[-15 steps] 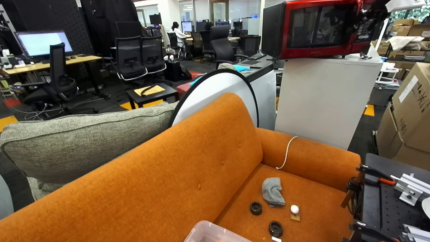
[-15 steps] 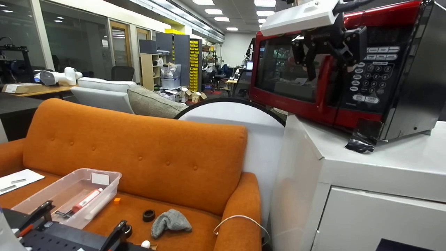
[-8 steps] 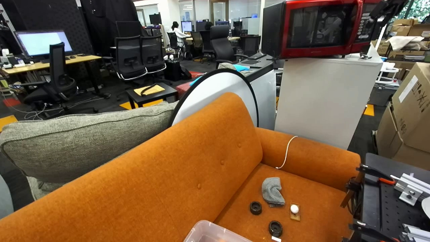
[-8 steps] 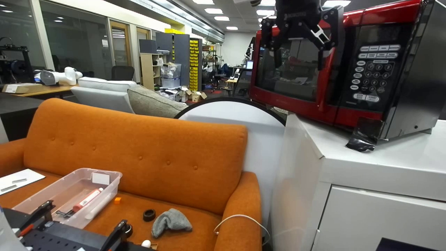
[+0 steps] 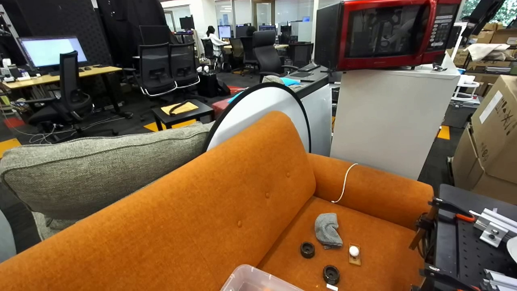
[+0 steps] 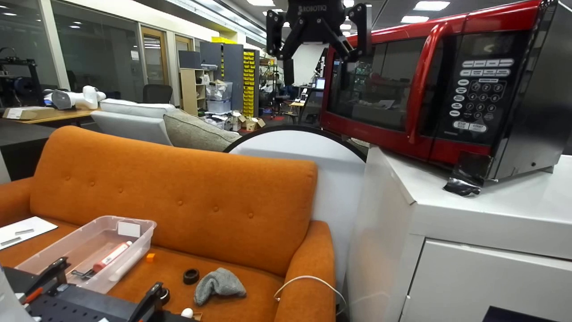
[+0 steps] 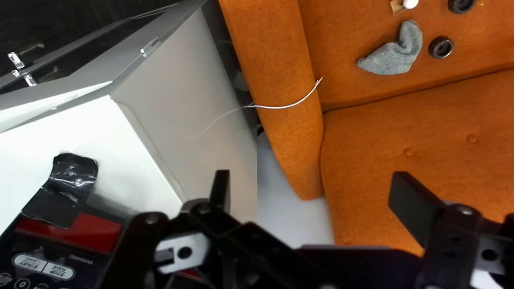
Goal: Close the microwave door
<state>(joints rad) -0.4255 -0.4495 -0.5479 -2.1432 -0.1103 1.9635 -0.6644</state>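
Observation:
The glossy red microwave [image 6: 545,94] stands on the white cabinet; it also shows in an exterior view [image 5: 328,36]. Its red-framed, dark-windowed door [image 6: 375,85] sits flush with the front in both exterior views [image 5: 385,34]. The curved red door handle [image 6: 422,85] is in plain sight with nothing on it. My gripper [image 6: 317,74] is open and empty, in front of the door's far left part and apart from the handle. In the wrist view my gripper [image 7: 311,182] has its fingers wide apart, and only the microwave's lower front corner [image 7: 88,233] shows at lower left.
The white cabinet [image 6: 482,219] stands beside the orange couch [image 6: 178,188]. A white cord [image 6: 308,278] lies over the armrest. A grey cloth [image 6: 219,286] and a clear bin [image 6: 134,241] lie on the seat. Cardboard boxes [image 5: 490,133] stand near the cabinet.
My gripper was at the door handle one second ago. It has moved left and up, away from the handle, which is now uncovered. The door has not visibly moved.

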